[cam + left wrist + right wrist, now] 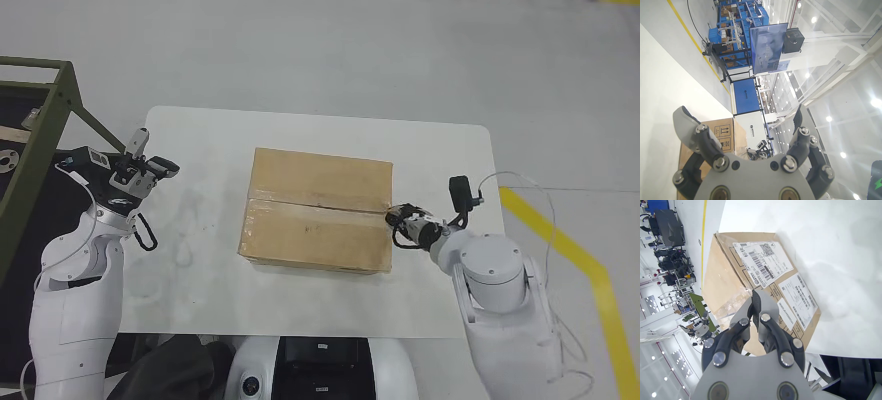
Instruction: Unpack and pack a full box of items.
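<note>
A closed brown cardboard box lies in the middle of the white table, with clear tape running along its top seam. My right gripper is at the box's right end, level with the seam. In the right wrist view it is shut, with its tips touching the crinkled tape at the top edge of the box, just above the end face with the white shipping labels. I cannot tell whether tape is pinched. My left gripper is open and empty over the table's left edge, well away from the box.
A dark green framed cart stands beside the table's left side, close to the left arm. A yellow floor line runs past on the right. Bare table surface lies on all sides of the box.
</note>
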